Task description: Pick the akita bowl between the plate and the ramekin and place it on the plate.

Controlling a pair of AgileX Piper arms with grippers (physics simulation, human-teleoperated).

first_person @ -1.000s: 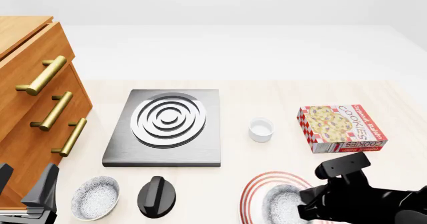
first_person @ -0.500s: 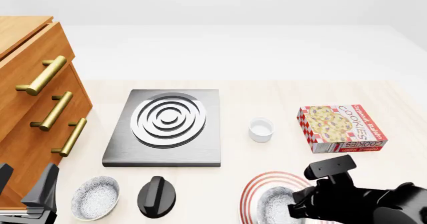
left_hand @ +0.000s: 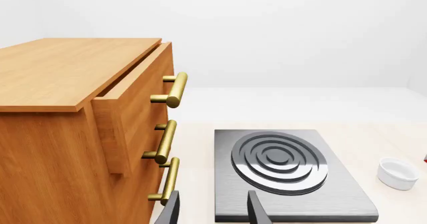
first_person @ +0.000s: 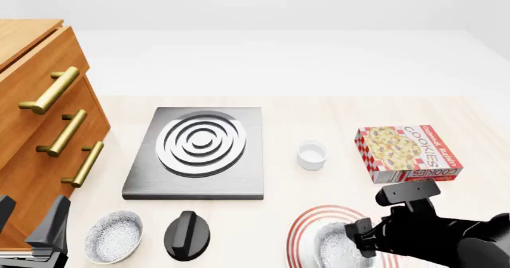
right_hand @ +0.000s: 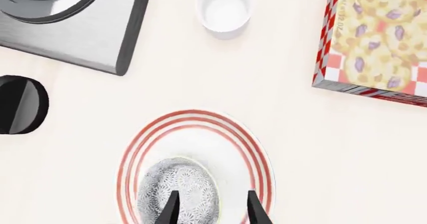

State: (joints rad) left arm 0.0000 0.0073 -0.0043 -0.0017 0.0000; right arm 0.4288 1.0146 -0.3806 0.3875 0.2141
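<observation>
Now the right gripper [right_hand: 208, 209] hangs directly over the plate [right_hand: 230, 139], fingers parted a modest way and holding nothing. Beneath them the akita bowl [right_hand: 179, 194] sits on the plate, toward its near side; one finger seems to overlap the bowl's rim, though contact can't be judged. Beyond the plate stands the ramekin [first_person: 312, 154], with the cookie box [first_person: 408, 153] to its right. Over on the left, the left gripper [left_hand: 212, 209] idles beside the wooden dresser [left_hand: 73, 134], fingers apart, empty.
</observation>
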